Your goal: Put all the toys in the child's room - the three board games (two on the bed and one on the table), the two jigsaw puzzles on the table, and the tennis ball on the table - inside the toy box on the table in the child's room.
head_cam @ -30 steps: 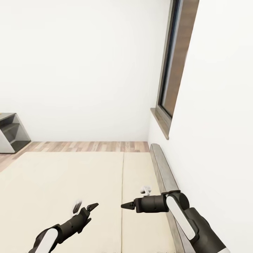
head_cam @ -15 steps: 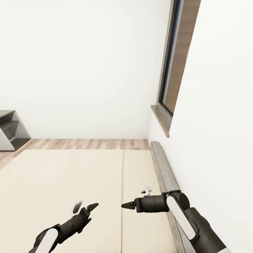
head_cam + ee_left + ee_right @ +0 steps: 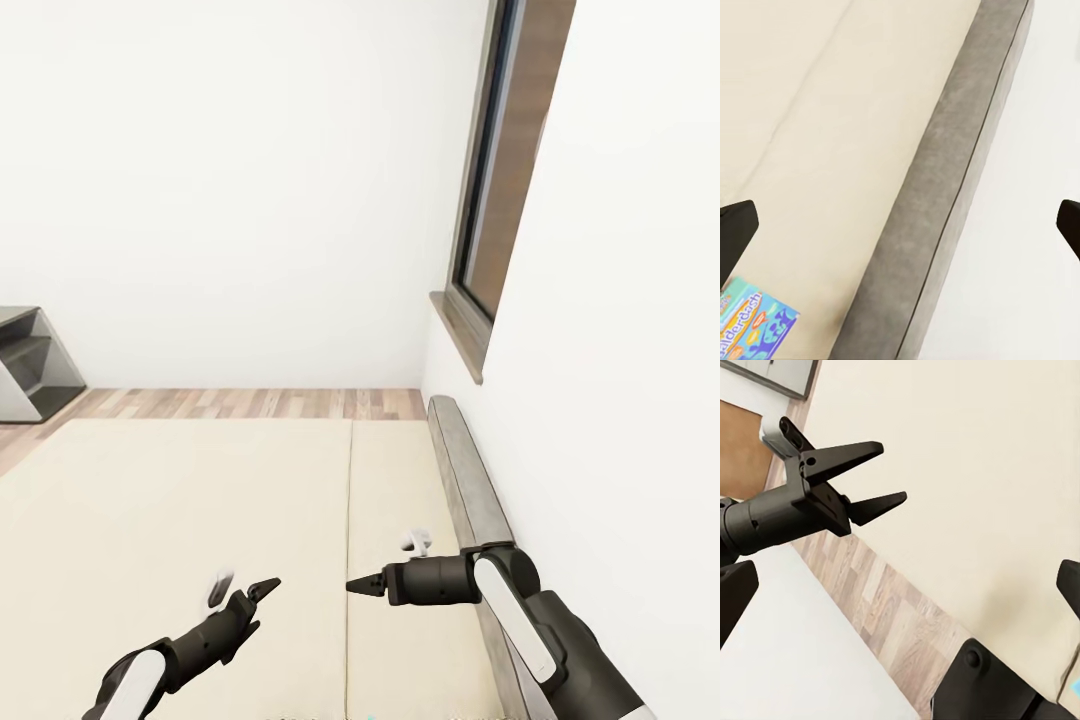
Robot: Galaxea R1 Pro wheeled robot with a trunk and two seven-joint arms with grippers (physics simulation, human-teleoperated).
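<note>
While both arms hang over the bed point(image 3: 200, 500), nothing is gripped. The left gripper point(image 3: 262, 590) is seen in the head view with its two fingers spread and bare, and the right wrist view confirms the gap in the left gripper point(image 3: 874, 472). The right gripper point(image 3: 355, 586) is presented end-on as a dark point in the head view; in its own wrist view only the two dark tips are glimpsed far apart at the frame's sides, so it is judged spread and empty.

One board game point(image 3: 754, 322), blue with cartoon lettering, is caught at the corner of the left wrist view, lying flat on the beige mattress near the grey headboard point(image 3: 945, 187). A sliver of blue is also glimpsed at the edge of the right wrist view; what it belongs to cannot be told.

The step is judged to be the approach to the games on the bed. A downward look and a reach back toward the robot seem called for next.

Room is tight on the right: the headboard point(image 3: 470, 480) is set against the white wall below the window sill point(image 3: 458, 340). Leftward, open mattress and plank floor point(image 3: 250, 403) are offered, with a grey shelf unit point(image 3: 30, 365) well apart.
</note>
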